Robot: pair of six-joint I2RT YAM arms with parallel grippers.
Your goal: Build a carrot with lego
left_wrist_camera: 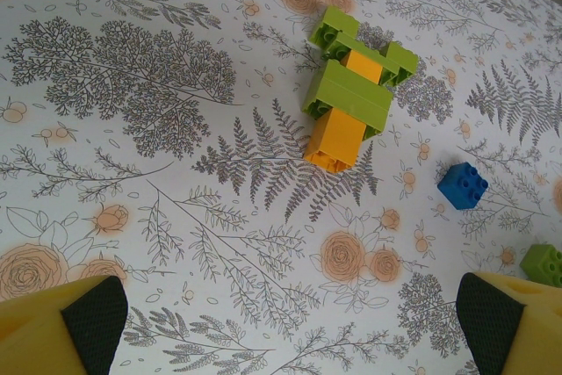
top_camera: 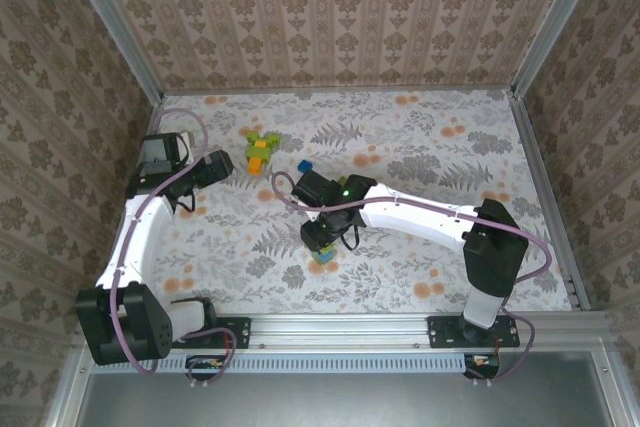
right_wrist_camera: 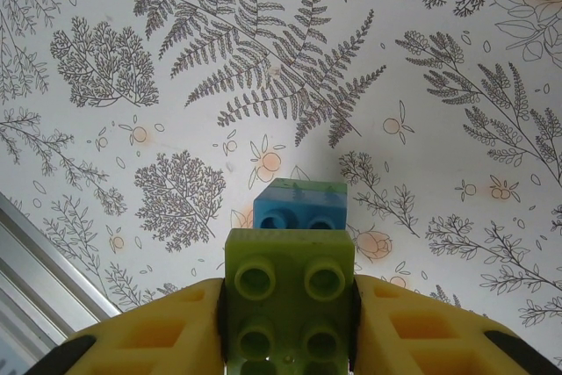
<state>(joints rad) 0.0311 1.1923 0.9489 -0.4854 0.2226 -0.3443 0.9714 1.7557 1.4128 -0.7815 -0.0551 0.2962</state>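
Right gripper (right_wrist_camera: 290, 331) clamps a light green studded plastic brick (right_wrist_camera: 290, 292), blue brick (right_wrist_camera: 299, 210) at 12 o'clock; left gripper (left_wrist_camera: 291, 318) spread wide over fern-printed table (left_wrist_camera: 176, 217); damask-papered walls (top_camera: 330, 7).

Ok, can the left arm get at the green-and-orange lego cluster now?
Probably yes: the left gripper is open, the cluster lies on the table ahead of it, and the right gripper, shut on a green brick, sits aside.

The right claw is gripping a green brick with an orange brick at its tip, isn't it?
Nearly. The right claw grips a green brick, but the one at its tip is a blue brick, not orange. The right wrist view shows it.
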